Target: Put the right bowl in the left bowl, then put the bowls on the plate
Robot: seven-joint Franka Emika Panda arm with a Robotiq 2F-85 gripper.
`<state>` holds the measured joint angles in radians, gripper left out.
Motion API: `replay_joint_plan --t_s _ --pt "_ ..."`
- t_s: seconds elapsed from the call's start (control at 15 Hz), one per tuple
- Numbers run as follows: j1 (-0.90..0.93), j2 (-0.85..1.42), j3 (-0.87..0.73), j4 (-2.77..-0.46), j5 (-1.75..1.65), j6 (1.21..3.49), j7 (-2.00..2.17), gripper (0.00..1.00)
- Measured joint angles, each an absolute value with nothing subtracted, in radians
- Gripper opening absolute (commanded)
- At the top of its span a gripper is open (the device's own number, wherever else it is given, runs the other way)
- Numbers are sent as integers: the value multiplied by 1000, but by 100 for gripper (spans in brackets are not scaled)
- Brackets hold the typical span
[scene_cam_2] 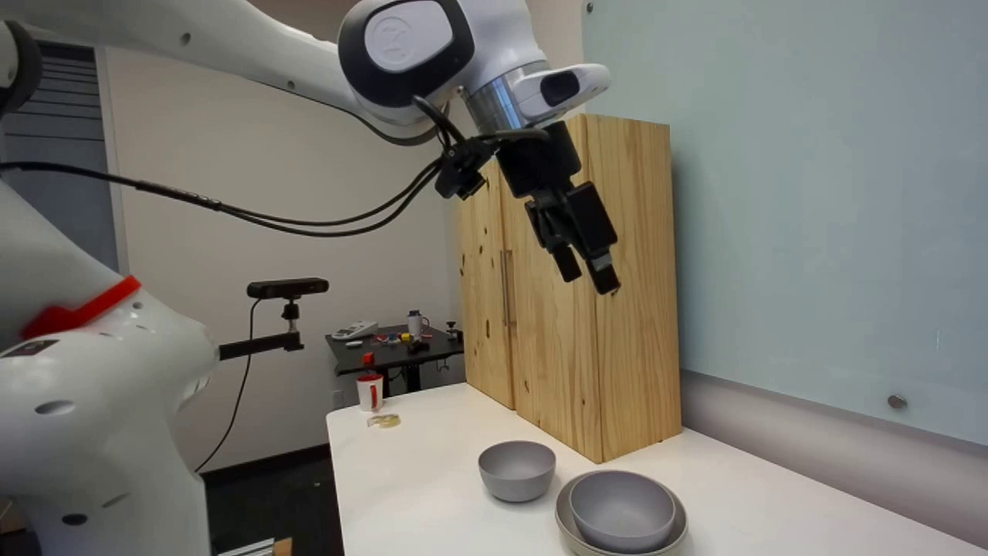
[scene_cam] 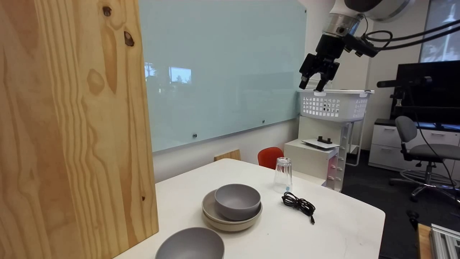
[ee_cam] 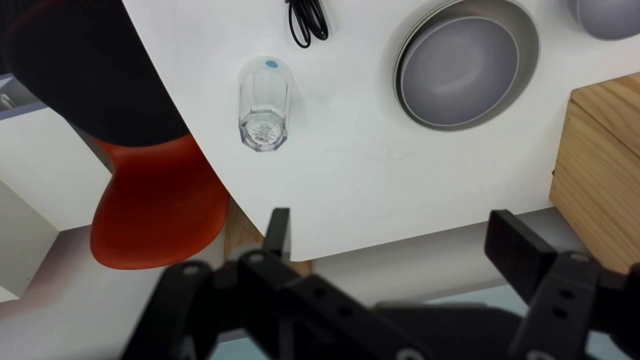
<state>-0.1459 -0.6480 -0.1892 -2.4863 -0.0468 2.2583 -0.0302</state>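
Note:
One grey bowl (scene_cam: 238,201) sits upright inside the round tan plate (scene_cam: 230,226) on the white table. This bowl (scene_cam_2: 622,511) and the plate (scene_cam_2: 565,527) also show in an exterior view, and the bowl (ee_cam: 460,72) in the wrist view. The plate shows a double rim line; I cannot tell whether it is one dish or two. The second grey bowl (scene_cam_2: 517,471) stands upright and apart on the table beside the plate; the wrist view cuts it off (ee_cam: 612,15). My gripper (scene_cam_2: 588,278) is open and empty, high above the table, away from both bowls (ee_cam: 392,235).
A clear upside-down glass (scene_cam: 283,176) and a coiled black cable (scene_cam: 300,205) lie beyond the plate. A tall wooden cabinet (scene_cam_2: 571,309) stands close beside the bowls. A glass board (scene_cam: 222,72) hangs along the table's back. A white-red mug (scene_cam_2: 370,392) stands at the table's far end.

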Motion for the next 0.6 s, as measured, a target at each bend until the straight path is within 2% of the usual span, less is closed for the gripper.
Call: replay_joint_plan --t_s 0.6 --pt "-140 -430 -220 -2494 -25 2401 -48 100"
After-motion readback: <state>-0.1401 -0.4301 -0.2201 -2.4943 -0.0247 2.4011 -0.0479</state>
